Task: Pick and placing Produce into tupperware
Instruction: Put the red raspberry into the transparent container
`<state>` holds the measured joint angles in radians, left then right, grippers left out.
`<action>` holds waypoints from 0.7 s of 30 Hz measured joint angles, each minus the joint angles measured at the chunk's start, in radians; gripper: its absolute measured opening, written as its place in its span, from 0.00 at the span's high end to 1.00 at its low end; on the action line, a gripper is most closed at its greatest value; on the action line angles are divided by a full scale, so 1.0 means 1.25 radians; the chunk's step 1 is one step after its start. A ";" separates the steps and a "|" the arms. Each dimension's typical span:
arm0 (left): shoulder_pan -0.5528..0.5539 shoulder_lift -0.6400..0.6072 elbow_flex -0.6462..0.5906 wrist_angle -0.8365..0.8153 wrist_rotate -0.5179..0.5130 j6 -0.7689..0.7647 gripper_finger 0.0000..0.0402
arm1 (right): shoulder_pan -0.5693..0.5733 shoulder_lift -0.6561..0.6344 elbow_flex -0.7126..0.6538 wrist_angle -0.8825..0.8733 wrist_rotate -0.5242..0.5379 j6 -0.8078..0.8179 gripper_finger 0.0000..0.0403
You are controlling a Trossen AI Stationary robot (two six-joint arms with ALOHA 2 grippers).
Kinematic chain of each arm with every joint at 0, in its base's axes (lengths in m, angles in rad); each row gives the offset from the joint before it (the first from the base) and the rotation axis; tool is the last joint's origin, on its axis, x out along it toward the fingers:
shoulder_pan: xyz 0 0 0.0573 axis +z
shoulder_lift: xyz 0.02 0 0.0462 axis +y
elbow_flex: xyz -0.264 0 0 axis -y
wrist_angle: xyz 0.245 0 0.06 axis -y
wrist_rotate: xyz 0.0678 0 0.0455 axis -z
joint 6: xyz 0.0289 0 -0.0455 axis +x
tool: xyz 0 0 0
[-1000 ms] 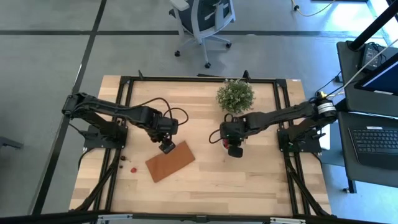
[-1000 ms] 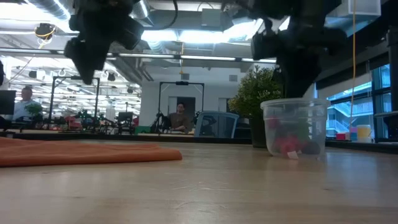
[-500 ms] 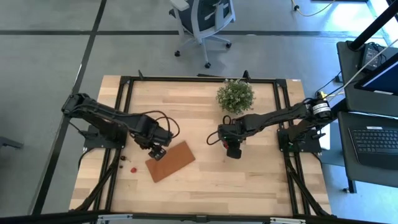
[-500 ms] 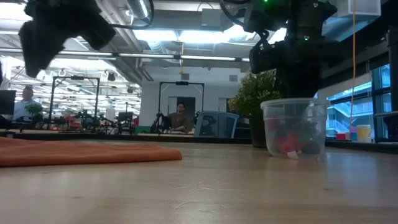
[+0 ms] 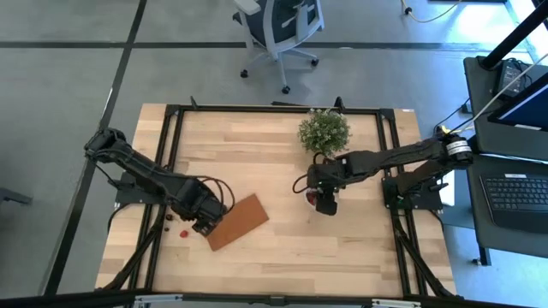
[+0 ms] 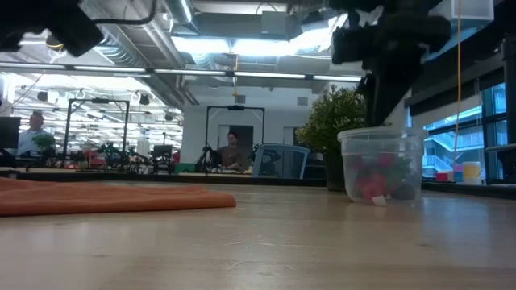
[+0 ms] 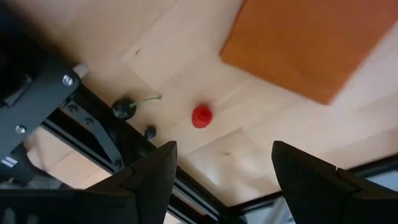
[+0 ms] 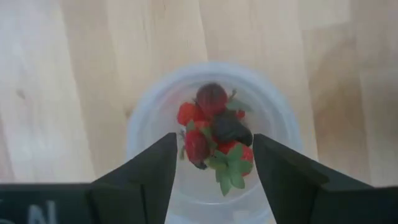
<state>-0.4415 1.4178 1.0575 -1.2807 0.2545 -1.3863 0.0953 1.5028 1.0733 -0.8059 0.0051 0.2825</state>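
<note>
Right end effector sits directly over the cup, fingers spread wide w/ nothing between them; berries piled in the cup's bottom, red ones plus a dark one. Cup stands on the counter just in front of the plant. Left end effector well above the table by the board's near corner, fingers wide, empty, lined up above a loose red berry on the wood, w/ a dark stemmed one and a tiny dark bit by the frame rail. Berry looks light, soft, likely to roll or squash: pinch across its middle, gently, approx centered.
</note>
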 joint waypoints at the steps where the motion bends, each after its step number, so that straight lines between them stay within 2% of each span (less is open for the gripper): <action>1: -0.011 0.000 -0.015 0.008 0.001 -0.014 0.37 | -0.001 -0.012 0.000 0.005 0.000 0.002 0.47; 10: -0.116 0.000 -0.188 0.259 0.045 -0.138 0.37 | -0.003 -0.078 0.000 0.090 0.001 0.009 0.47; 15: -0.163 0.000 -0.246 0.287 0.055 -0.214 0.37 | -0.003 -0.082 0.000 0.119 0.001 0.003 0.47; 21: -0.188 0.001 -0.282 0.341 0.026 -0.250 0.37 | -0.003 -0.082 0.000 0.128 0.001 0.002 0.47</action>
<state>-0.6769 1.4189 0.7051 -0.8549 0.2870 -1.6993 0.0917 1.3998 1.0733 -0.6460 0.0063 0.2848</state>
